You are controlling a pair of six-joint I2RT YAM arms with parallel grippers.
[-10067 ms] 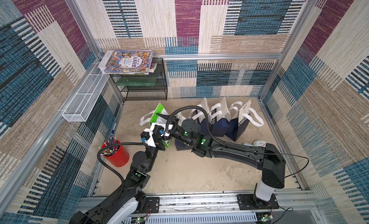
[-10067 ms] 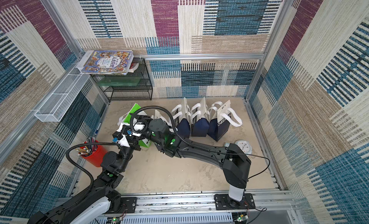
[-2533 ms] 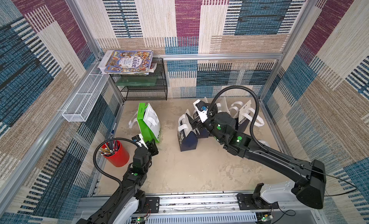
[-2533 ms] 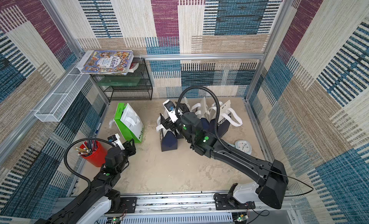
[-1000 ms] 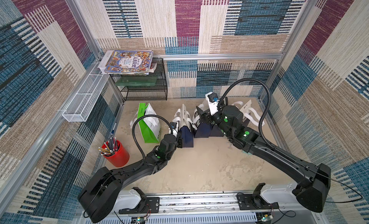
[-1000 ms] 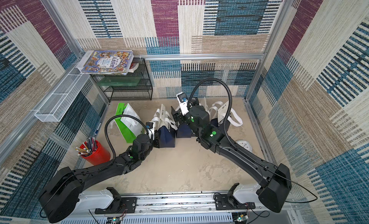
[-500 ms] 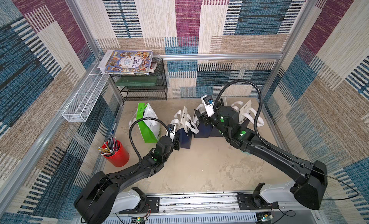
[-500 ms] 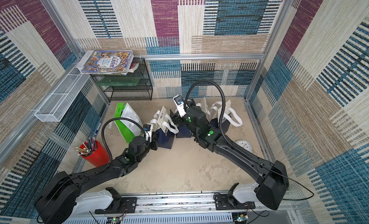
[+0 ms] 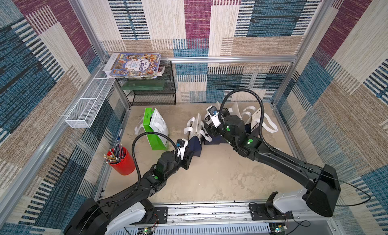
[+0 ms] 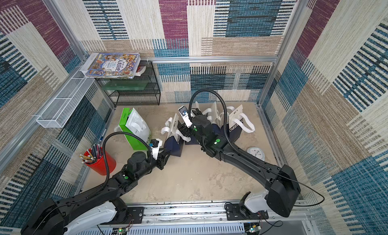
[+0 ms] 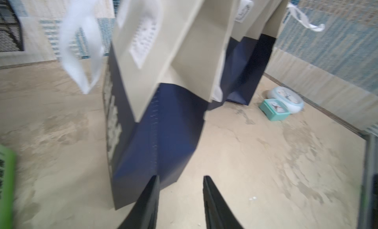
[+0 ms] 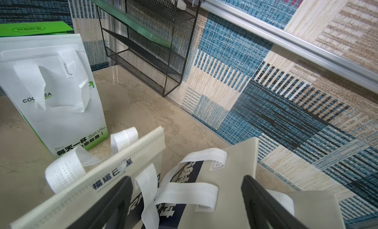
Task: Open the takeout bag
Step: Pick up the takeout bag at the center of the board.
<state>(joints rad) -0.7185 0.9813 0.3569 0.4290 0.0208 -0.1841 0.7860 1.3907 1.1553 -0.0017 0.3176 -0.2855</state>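
Centre of a top view, the navy takeout bag (image 9: 194, 145) stands on the counter (image 9: 210, 177). The left claw (image 11: 180, 176) is parted and empty at the bag's base. The right claw (image 12: 186, 176) is spread wide around white handles (image 12: 184, 192).

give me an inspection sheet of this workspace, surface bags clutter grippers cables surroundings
surface: beige tabletop, mottled, nothing spilled seen
job's things: navy-and-cream takeout bag upright, mouth not yet opened; other navy bags rowed behind it; green-and-white bag standing apart
clutter: red pencil cup; round clock and teal square clock by the wall
grippers: left gripper open at the takeout bag's base; right gripper open wide over white handles
cables: black conduit loops above each arm
surroundings: carpet-tile walls; black mesh rack carrying a picture book; white wire basket
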